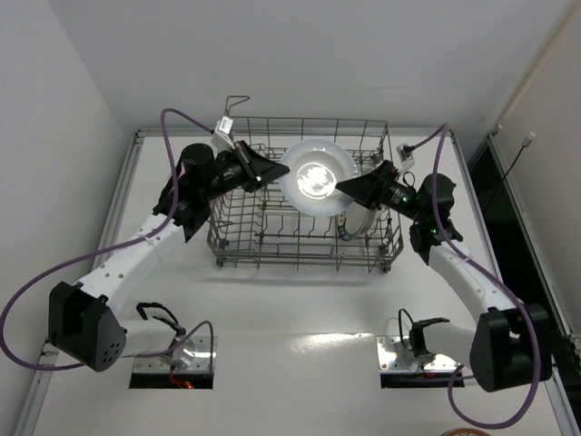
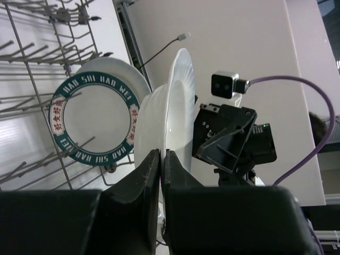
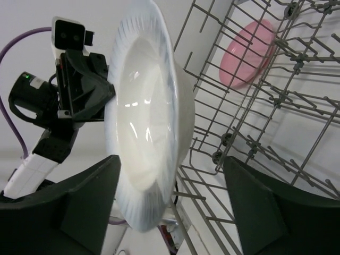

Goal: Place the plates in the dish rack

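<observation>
Contact is sitting with the left fingers [image 2: 157, 170], which are clamping shut on the rim of the white plate [image 2: 179, 101], pads pressing on either face with no gap showing, the plate running edge-on away from the wrist camera. Opposite them the right fingers [image 3: 260, 207] are standing wide apart, straddling the far side of that same plate. Its deep bowl is sitting between them and a clear gap is showing on one side. On the other side I can't tell whether the pad is brushing the rim, so no grip is showing there. From overhead the two arms are reaching in from either side and meeting at the plate, which is hanging over the far half of the dish rack [image 1: 300, 247], its hollow face looking up toward the camera and catching the light. Just behind it in the left wrist view, the patterned plate [image 2: 98, 117] is standing upright among the tines, its dark ring of lettering facing the camera and wires crossing in front of it. Over in the right wrist view the pink plate [image 3: 247, 50] is showing through the rack's wires, beyond the rows of tines, and whether it is resting in a slot I can't tell from here. The rack itself is sitting on the white surface [image 1: 300, 313], towards its far end, with both arm bases planted at the near edge.
</observation>
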